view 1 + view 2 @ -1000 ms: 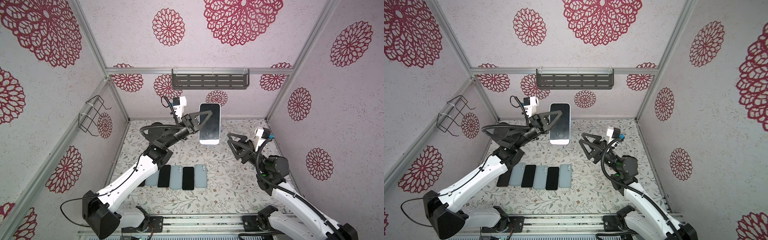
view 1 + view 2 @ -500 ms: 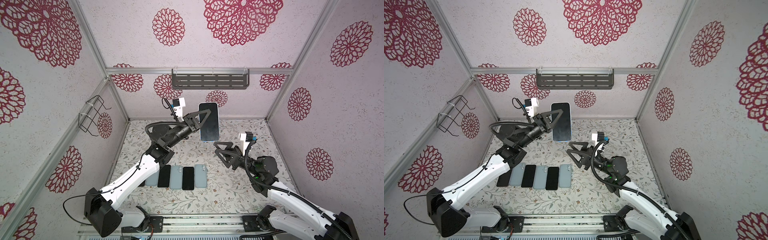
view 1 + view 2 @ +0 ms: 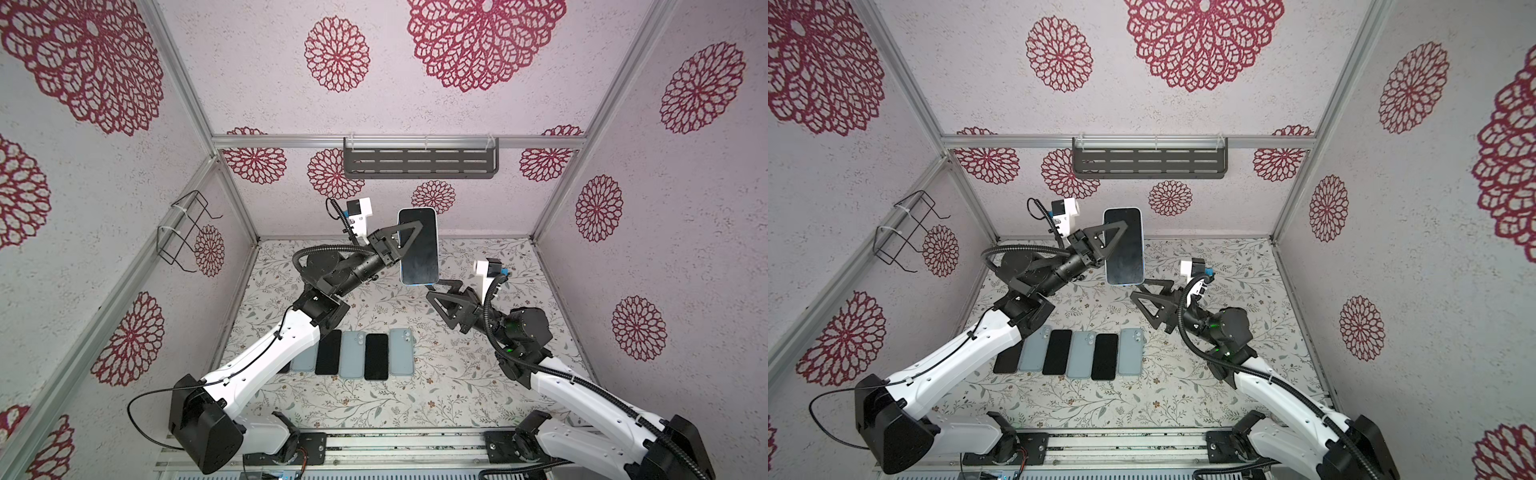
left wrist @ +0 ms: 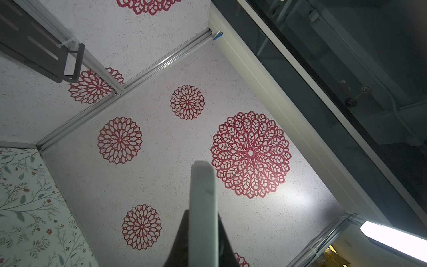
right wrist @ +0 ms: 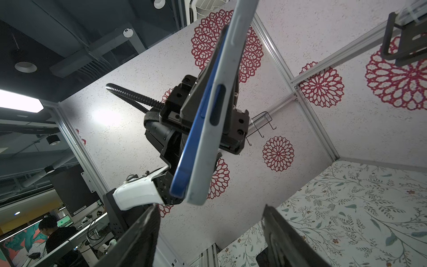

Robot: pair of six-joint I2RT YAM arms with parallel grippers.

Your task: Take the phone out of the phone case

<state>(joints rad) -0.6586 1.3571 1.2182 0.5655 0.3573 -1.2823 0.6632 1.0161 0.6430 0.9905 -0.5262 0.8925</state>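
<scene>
A blue phone point(image 5: 196, 129) with a dark screen point(image 3: 419, 249) sits in a pale grey phone case point(image 5: 216, 143). It is held upright in the air above the back of the table. My left gripper point(image 3: 409, 239) is shut on the cased phone point(image 3: 1124, 249) from its left side. In the left wrist view the case point(image 4: 203, 203) is edge-on between the dark fingers point(image 4: 179, 240). My right gripper point(image 3: 434, 289) is open just under the phone's lower end, also in a top view point(image 3: 1140, 291). Its two fingers point(image 5: 147, 222) stand wide apart below the phone's lower corner, touching nothing.
Several phones and pale cases point(image 3: 353, 353) lie in a row on the floral table point(image 3: 415, 399), partly under the left arm. A dark shelf point(image 3: 419, 160) hangs on the back wall. A wire rack point(image 3: 185, 232) is fixed to the left wall.
My right gripper has swung left and come in under the phone's lower end, jaws a little wider. The left arm has kept the held phone in about the same place.
</scene>
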